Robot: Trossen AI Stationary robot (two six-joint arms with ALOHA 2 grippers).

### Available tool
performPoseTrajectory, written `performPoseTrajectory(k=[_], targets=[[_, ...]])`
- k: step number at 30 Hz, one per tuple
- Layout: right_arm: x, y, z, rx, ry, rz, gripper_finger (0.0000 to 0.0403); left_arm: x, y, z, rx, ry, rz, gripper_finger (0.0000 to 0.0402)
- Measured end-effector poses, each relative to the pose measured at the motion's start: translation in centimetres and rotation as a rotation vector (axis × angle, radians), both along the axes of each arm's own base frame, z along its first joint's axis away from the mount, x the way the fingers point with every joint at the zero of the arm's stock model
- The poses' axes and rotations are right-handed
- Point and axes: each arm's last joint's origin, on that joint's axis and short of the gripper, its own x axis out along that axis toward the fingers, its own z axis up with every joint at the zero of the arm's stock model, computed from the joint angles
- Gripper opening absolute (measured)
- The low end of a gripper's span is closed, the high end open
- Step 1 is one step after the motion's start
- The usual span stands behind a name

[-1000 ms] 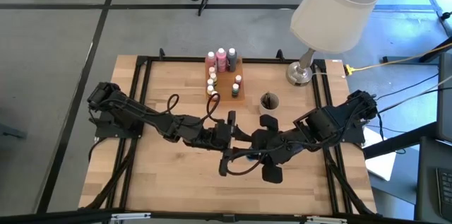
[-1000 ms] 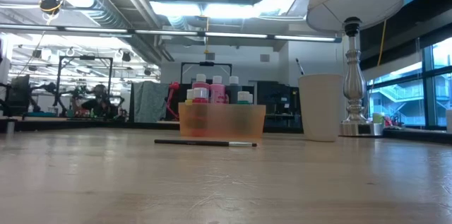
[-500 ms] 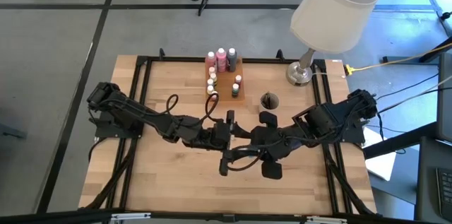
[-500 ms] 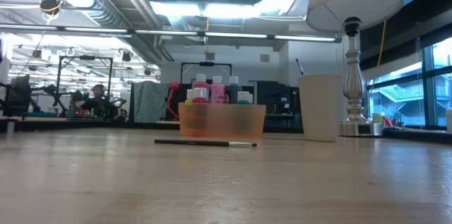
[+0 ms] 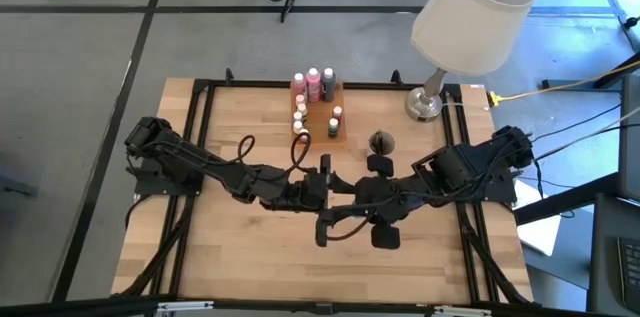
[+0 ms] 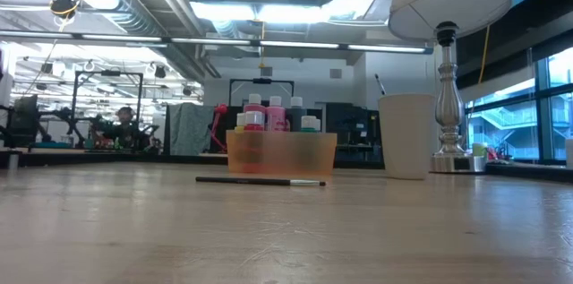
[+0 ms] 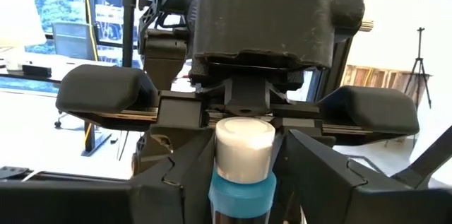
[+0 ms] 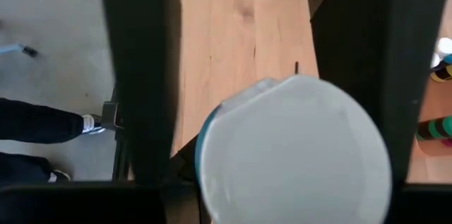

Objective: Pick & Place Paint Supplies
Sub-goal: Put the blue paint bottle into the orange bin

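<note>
Both grippers meeting mid-table over one blue paint bottle [image 7: 242,174]

Right gripper [image 5: 352,193] is clamping its white cap; left gripper [image 5: 335,189] fingers [image 7: 169,178] are flanking it, grip unclear; other bottles [image 5: 314,82] are sitting in the far orange tray [image 6: 280,153].

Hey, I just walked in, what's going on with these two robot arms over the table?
Both arms meet over the middle of the table. The left end effector and right end effector face each other with a white-capped blue paint bottle between them, apparently a handover; which one grips it isn't clear. Other bottles stand in the orange tray, and one paintbrush lies in front of it.
</note>
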Motion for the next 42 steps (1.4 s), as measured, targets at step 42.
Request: performPoseTrajectory(k=[42], targets=[[0.75,0.48,0.27,0.048,-0.071,-0.013,0.0181,-0.15,0.17,0.35,0.046,-0.003,0.007,0.0110]])
